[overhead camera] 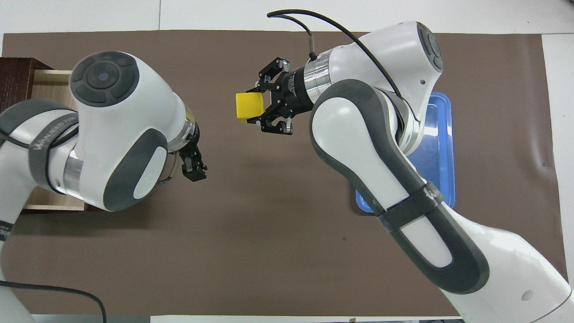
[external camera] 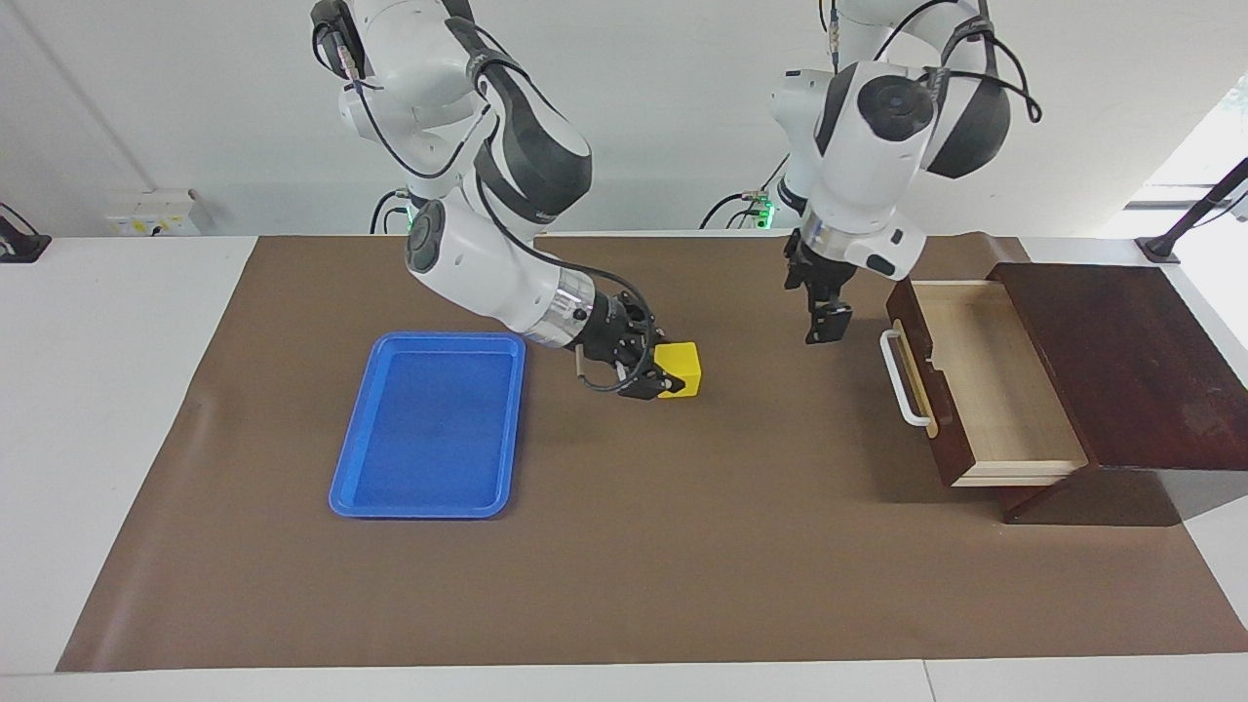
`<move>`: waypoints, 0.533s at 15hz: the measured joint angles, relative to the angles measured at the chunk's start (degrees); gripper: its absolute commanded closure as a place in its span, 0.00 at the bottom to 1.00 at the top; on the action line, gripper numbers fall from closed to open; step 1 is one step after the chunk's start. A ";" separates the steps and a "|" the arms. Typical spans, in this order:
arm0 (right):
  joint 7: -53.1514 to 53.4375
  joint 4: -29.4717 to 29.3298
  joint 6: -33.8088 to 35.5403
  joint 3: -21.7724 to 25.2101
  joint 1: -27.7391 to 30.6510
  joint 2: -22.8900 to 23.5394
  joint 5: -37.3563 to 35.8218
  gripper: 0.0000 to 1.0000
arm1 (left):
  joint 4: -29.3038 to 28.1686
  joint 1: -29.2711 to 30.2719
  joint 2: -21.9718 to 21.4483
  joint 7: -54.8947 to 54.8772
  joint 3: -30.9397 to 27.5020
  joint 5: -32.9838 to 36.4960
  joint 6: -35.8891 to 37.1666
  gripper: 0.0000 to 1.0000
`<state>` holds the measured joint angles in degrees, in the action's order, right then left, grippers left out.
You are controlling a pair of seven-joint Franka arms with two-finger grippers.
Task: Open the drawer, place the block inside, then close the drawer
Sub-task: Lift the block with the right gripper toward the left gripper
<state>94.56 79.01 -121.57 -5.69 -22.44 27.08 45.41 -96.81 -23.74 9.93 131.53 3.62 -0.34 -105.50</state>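
My right gripper (external camera: 664, 376) (overhead camera: 258, 108) is shut on the yellow block (external camera: 682, 370) (overhead camera: 248, 107) and holds it high above the brown mat, between the blue tray and the drawer. The drawer (external camera: 994, 390) stands pulled out at the left arm's end of the table, its pale inside bare and its white handle (external camera: 903, 382) facing the middle. My left gripper (external camera: 825, 327) (overhead camera: 194, 169) hangs open and holds nothing, over the mat a short way in front of the handle. In the overhead view the left arm hides most of the drawer (overhead camera: 45, 80).
The blue tray (external camera: 429, 424) (overhead camera: 438, 148) lies on the mat toward the right arm's end, with nothing in it. The dark cabinet top (external camera: 1121, 361) sits above the drawer. The brown mat (external camera: 682, 546) covers the table.
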 measured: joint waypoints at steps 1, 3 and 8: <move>0.31 0.01 -0.34 0.00 -0.65 0.17 0.00 1.00 | 0.64 0.05 0.91 0.91 -0.14 -0.15 -0.89 0.00; 0.85 0.01 -0.67 0.01 -1.16 0.39 0.00 1.00 | 1.62 0.16 1.52 1.29 -0.62 -1.50 -1.81 0.00; 2.35 0.00 -0.75 0.28 -1.13 0.41 0.00 1.00 | 5.66 0.42 1.51 1.23 -0.90 -4.72 -1.90 0.00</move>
<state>96.92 79.01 -122.33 -5.42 -23.57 27.49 45.41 -91.16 -23.32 11.44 132.75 2.72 -5.07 -107.40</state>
